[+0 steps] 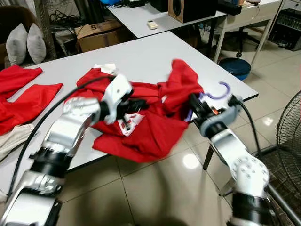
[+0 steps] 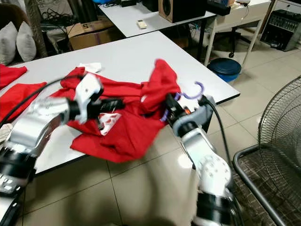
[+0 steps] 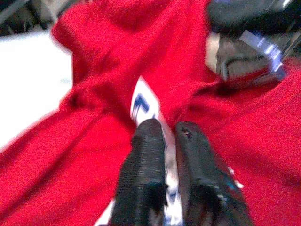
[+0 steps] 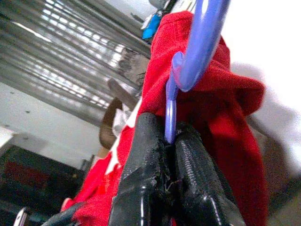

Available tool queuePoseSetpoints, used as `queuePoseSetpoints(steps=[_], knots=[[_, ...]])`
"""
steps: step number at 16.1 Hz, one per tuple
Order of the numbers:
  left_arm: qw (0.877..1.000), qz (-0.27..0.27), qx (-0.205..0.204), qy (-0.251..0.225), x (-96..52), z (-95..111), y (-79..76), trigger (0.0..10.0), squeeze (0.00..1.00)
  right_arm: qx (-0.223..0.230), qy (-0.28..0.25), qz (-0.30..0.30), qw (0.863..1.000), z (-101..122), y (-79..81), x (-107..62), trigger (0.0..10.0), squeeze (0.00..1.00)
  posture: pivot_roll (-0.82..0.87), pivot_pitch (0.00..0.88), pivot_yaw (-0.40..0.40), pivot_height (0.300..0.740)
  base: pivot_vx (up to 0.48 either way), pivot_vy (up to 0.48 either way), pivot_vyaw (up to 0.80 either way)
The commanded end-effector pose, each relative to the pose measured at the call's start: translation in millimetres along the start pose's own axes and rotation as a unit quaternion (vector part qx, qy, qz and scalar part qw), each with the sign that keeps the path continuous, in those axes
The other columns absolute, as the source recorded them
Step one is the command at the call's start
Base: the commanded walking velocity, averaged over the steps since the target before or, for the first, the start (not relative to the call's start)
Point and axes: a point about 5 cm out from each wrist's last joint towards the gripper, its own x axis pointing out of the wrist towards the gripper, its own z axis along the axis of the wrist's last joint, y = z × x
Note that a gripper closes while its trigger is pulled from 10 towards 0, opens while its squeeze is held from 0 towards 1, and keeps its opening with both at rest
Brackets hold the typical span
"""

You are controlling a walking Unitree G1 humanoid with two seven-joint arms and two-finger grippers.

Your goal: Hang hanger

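Hanger [image 4: 195, 44] clamped in right fingers [image 4: 141, 155]; left fingers [image 3: 146, 155] pinch red shirt [image 1: 150, 127]

A white table [image 1: 141, 56] runs across the room, one corner pointing toward the right. A crumpled red shirt [image 1: 146, 117] lies on its near edge, with part of the cloth hanging down over the side toward the floor. A small white piece of cloth or paper [image 1: 106, 68] lies just behind the shirt. Further left, two more red garments [image 1: 23, 94] lie flat on the tabletop, and a cream cloth [image 1: 11, 136] sits at the near left edge. The floor [image 1: 155, 188] below is glossy beige tile. A second white table [image 1: 150, 16] stands behind, carrying a remote control [image 1: 152, 24] and a wooden speaker [image 1: 183, 9].
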Motion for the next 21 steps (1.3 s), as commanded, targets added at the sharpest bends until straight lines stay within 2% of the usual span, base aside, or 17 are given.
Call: queuePoseSetpoints(steps=[1,3,4,6,7,8,9,10,11,13,16,17,19,20,21], knots=[[1.0,0.004,0.007,-0.006,-5.6,7,0.4,10.0,1.0,0.0,0.0,0.02,1.0,2,9.2,-2.8,10.0,0.0,-0.2,0.0,0.133,0.74,0.0,0.0,0.0],[1.0,0.003,-0.001,0.009,-11.2,0,-1.6,10.0,1.0,-0.011,0.009,0.019,1.0,2,8.8,-5.9,10.0,0.0,-0.19,0.0,0.13,0.74,0.0,0.0,0.0],[1.0,0.013,-0.013,0.017,-15.1,-9,-0.2,10.0,1.0,-0.041,0.018,0.012,0.999,1,7.3,-7.1,10.0,0.0,-0.2,0.0,0.136,0.74,0.0,0.0,0.0],[0.999,0.036,-0.03,0.015,-21.5,-19,0.8,10.0,1.0,-0.03,0.005,0.011,0.999,5,9.1,-9.3,10.0,0.0,-0.2,0.0,0.143,0.74,0.0,0.0,0.0],[0.997,0.071,-0.04,0.0,-27.2,-21,3.0,10.0,1.0,-0.042,-0.01,0.024,0.999,14,16.3,-10.0,10.0,0.0,-0.21,0.0,0.146,0.74,0.0,0.0,0.8],[0.996,0.081,-0.044,-0.004,-28.8,-21,3.5,10.0,1.0,-0.044,-0.014,0.03,0.998,16,19.2,-10.4,10.0,0.0,-0.21,0.0,0.146,0.74,0.0,0.0,0.8],[0.992,0.112,-0.062,-0.021,-34.3,-22,4.4,10.0,1.0,-0.026,-0.033,0.073,0.996,28,36.1,-12.6,10.0,0.0,-0.21,0.0,0.135,0.74,0.0,0.0,0.8],[0.987,0.134,-0.083,-0.042,-39.2,-22,2.2,10.0,1.0,-0.038,-0.037,0.126,0.991,37,54.5,-18.1,10.0,0.0,-0.21,0.0,0.13,0.74,0.0,0.0,0.8],[0.985,0.135,-0.1,-0.049,-42.4,-24,-2.7,10.0,1.0,-0.063,-0.022,0.153,0.986,38,61.2,-23.2,10.0,0.0,-0.2,0.0,0.119,0.74,0.0,0.0,0.8],[0.985,0.114,-0.123,-0.038,-49.5,-34,-26.8,10.0,1.0,-0.18,0.064,0.215,0.958,31,67.3,-47.0,10.0,0.0,-0.18,0.0,0.087,0.74,0.0,0.0,0.8],[0.99,0.065,-0.12,-0.03,-54.7,-32,-52.0,10.0,1.0,-0.253,0.156,0.258,0.919,30,64.7,-71.2,10.0,0.0,-0.14,0.0,0.057,0.74,0.0,0.0,0.8],[0.991,0.058,-0.12,-0.028,-55.8,-31,-55.0,10.0,1.0,-0.264,0.172,0.259,0.913,30,62.7,-74.4,10.0,0.0,-0.13,0.0,0.054,0.74,0.0,0.0,0.8],[0.991,0.022,-0.13,0.002,-70.4,-37,-71.1,10.0,1.0,-0.341,0.299,0.255,0.854,12,42.5,-97.9,10.0,0.0,-0.13,0.0,0.051,0.74,0.0,0.0,0.8],[0.99,0.014,-0.137,0.011,-73.0,-40,-74.7,10.0,1.0,-0.353,0.33,0.257,0.837,7,38.4,-104.8,10.0,0.0,-0.13,0.0,0.053,0.74,0.0,0.0,0.8],[0.99,0.006,-0.139,0.017,-73.8,-41,-76.5,10.0,1.0,-0.354,0.342,0.258,0.831,4,37.2,-107.2,10.0,0.0,-0.13,0.0,0.053,0.74,0.0,0.0,0.8]])
